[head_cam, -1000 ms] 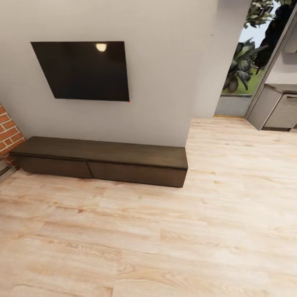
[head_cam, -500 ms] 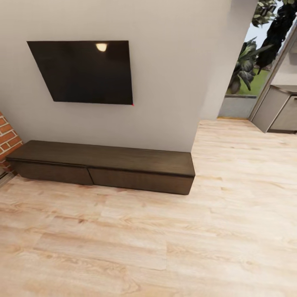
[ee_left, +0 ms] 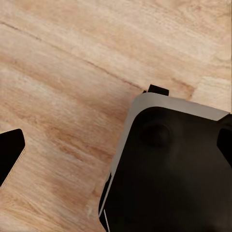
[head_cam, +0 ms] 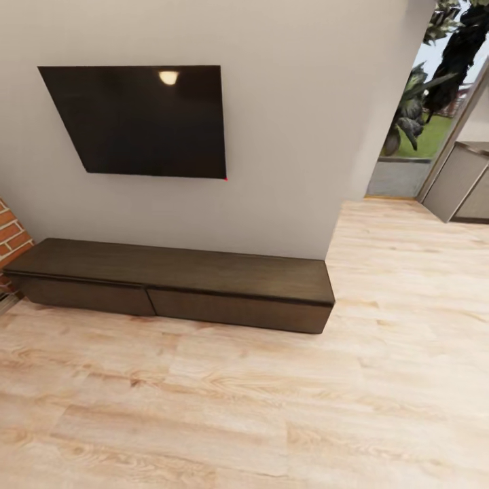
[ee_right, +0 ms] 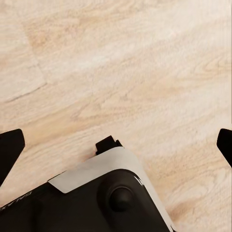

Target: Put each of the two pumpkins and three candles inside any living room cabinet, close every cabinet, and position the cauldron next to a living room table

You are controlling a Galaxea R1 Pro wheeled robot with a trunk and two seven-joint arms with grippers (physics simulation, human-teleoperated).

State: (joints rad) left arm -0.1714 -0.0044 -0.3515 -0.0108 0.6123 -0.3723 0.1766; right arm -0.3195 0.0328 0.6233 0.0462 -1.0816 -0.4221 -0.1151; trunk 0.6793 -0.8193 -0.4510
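Both drawer fronts of the cabinet (head_cam: 170, 288) look shut. Left gripper (ee_left: 118, 150) and right gripper (ee_right: 116, 145) spread wide, empty. Risk: base clipping cabinet w/ nothing carried.

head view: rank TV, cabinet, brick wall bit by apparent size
1. cabinet: largest in area.
2. TV: second.
3. brick wall: smallest, cut by the frame edge.

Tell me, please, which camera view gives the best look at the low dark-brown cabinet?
The head view: the cabinet stands whole against the wall under the black screen, both drawer fronts shut and its top bare. The two wrist views look down at the wood floor and the robot's base, with nothing of the cabinet.
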